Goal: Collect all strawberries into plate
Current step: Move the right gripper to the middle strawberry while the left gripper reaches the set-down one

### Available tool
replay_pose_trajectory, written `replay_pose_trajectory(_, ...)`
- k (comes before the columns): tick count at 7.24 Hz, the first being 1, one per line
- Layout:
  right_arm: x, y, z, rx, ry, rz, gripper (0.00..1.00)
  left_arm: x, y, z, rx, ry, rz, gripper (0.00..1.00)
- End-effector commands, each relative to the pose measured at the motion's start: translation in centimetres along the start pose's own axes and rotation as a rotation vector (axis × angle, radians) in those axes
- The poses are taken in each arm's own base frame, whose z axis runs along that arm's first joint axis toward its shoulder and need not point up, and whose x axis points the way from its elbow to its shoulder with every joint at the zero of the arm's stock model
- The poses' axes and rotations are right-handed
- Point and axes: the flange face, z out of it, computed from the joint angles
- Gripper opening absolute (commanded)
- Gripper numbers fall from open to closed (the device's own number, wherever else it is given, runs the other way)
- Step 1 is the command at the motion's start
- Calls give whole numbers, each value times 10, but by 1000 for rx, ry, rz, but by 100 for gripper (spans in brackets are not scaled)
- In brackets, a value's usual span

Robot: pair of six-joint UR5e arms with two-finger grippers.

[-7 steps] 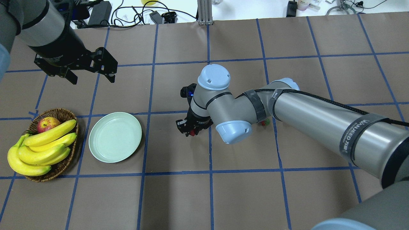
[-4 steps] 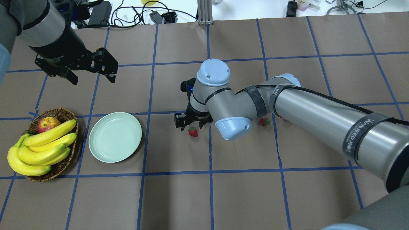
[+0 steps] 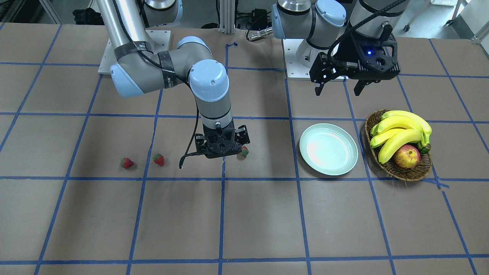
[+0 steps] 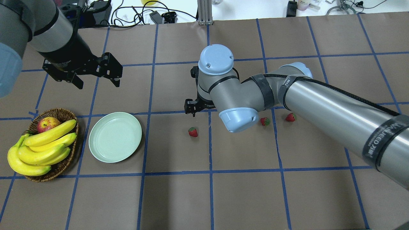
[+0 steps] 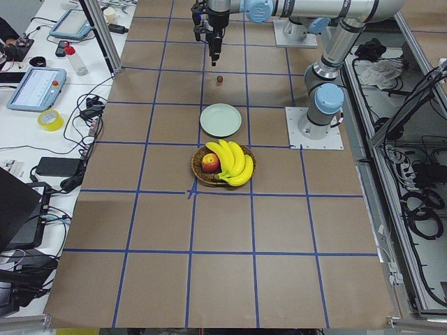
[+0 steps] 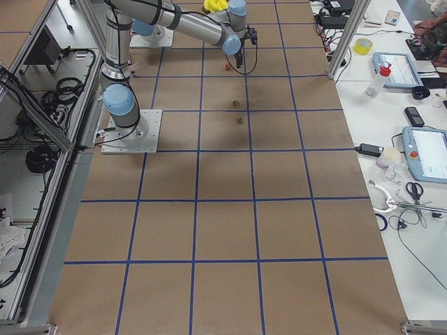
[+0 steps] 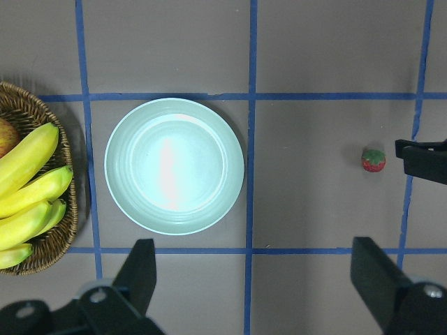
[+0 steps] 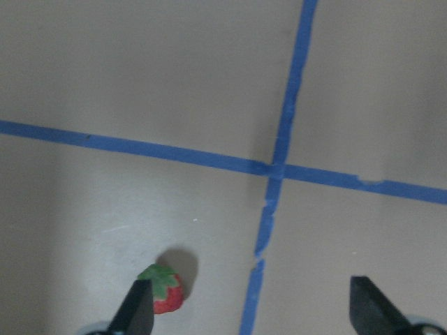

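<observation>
Lettering on right arm strap (image 4: 378,140) was illegible. Right gripper (image 3: 223,152) jaws apart, near strawberry (image 4: 193,132); green cap pointed toward table (image 4: 243,198) edge opposite robot. Left gripper (image 7: 253,258) jaws apart.

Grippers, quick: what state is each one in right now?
Left gripper: open, holding nothing.
Right gripper: open, holding nothing; a strawberry lies loose just below it.

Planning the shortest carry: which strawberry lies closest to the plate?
The lone strawberry by the right gripper; the other two lie farther right.
</observation>
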Motion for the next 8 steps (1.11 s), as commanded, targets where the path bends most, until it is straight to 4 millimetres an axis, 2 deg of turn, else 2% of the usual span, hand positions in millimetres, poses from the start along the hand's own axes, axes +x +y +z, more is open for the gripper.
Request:
replay_pose_trajectory(1,81,-17,-29,-35,68,140,100,6,-1,19,-4,7,-72,100)
replay_pose_trajectory(2,137,-23,-36,-77,79,233,100,22,-1,28,13,8,-79,100)
replay_pose_trajectory(3,167,-24,-30,-95,76,287,100,45,5,42,21,8,-103,100)
replay_pose_trajectory(5,174,5,6,-160,76,175,100,87,10,84,46,21,-159,100)
replay_pose_trajectory(7,177,19,28,-151,81,140,98,128,13,143,21,21,-213,100)
replay_pose_trajectory(8,179,21,33,-144,95,68,96,135,8,175,30,27,-214,100)
